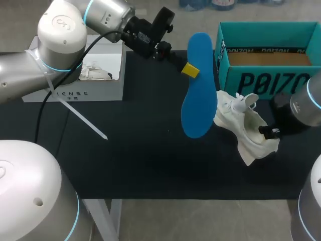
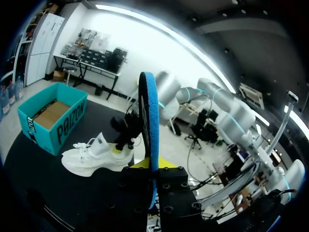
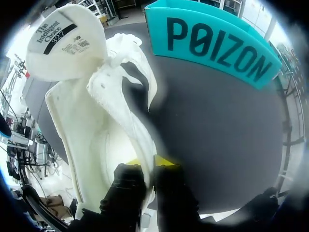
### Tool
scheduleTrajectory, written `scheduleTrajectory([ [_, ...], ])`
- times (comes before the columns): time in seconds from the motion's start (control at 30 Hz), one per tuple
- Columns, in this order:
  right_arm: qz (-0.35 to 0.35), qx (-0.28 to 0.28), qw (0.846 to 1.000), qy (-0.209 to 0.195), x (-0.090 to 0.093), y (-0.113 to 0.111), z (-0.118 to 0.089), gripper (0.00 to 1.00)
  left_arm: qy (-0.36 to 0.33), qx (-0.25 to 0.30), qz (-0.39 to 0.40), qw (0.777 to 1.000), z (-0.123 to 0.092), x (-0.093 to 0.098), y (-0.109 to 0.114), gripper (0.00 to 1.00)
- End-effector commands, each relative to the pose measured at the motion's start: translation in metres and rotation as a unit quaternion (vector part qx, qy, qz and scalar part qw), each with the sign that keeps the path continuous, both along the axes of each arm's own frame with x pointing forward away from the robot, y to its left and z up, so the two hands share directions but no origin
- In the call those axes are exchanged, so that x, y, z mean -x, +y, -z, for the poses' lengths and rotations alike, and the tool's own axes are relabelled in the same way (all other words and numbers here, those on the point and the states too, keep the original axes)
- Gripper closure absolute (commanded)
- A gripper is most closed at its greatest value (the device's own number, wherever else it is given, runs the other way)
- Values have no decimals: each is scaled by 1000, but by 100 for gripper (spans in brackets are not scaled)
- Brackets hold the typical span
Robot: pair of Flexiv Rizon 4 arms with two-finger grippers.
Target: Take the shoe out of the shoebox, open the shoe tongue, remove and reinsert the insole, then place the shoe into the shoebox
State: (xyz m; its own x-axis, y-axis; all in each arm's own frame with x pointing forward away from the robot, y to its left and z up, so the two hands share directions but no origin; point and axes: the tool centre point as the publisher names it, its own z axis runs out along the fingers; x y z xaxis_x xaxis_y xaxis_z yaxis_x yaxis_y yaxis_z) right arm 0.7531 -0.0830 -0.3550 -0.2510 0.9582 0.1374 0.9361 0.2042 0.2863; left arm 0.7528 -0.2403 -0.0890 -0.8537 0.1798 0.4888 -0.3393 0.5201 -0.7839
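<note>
At table centre, head view: left gripper (image 1: 189, 70), its arm entering from 10 o'clock, holds the blue insole (image 1: 199, 100) clear of the dark table (image 1: 130, 160). The insole hangs nearly upright, its long axis running from 12 to 6 o'clock. One yellow fingertip (image 1: 190, 71) presses against the upper part of its face. Left wrist view: the insole appears edge-on, rising from between the fingers, which are clamped on its two faces.

At the insole's 4 o'clock the white shoe (image 1: 243, 125) is held by the right gripper, outside the teal shoebox (image 1: 266, 75). Its laced front end lies toward the insole's lower end; whether the two touch cannot be told. Right gripper (image 1: 268, 131), its arm entering from 3 o'clock, sits at the shoe's heel end. Right wrist view: the two yellow tips are closed upon the thin wall of the shoe's collar, one inside and one outside. The tongue (image 3: 65, 41) is folded forward, away from the gripper, with its label side showing, and the shoe's mouth gapes.

The shoebox stands open at the table's 1 o'clock, just beyond the shoe, with its brown floor visible. A white box (image 1: 100, 90) stands at the table's 10 o'clock, well apart from the shoe, with crumpled white contents.
</note>
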Motion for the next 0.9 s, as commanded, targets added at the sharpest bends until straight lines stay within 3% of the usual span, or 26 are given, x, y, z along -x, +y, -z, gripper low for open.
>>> scheduleTrajectory([
  [0.03,-1,-3,1000,-2,3,-1,-1,100,-1,-1,0,1000,0,0,0,100],
  [0.17,-1,-3,1000,-2,3,-1,-1,100,-1,-1,0,1000,0,0,0,100],
  [0.23,32,-8,999,15,9,1,-1,100,-1,-1,0,1000,0,0,0,100],
  [0.5,126,6,992,-5,19,9,1,100,-1,-1,0,1000,0,0,0,100],
  [0.9,170,-32,985,3,11,24,20,100,-1,-1,0,1000,0,0,0,100],
])
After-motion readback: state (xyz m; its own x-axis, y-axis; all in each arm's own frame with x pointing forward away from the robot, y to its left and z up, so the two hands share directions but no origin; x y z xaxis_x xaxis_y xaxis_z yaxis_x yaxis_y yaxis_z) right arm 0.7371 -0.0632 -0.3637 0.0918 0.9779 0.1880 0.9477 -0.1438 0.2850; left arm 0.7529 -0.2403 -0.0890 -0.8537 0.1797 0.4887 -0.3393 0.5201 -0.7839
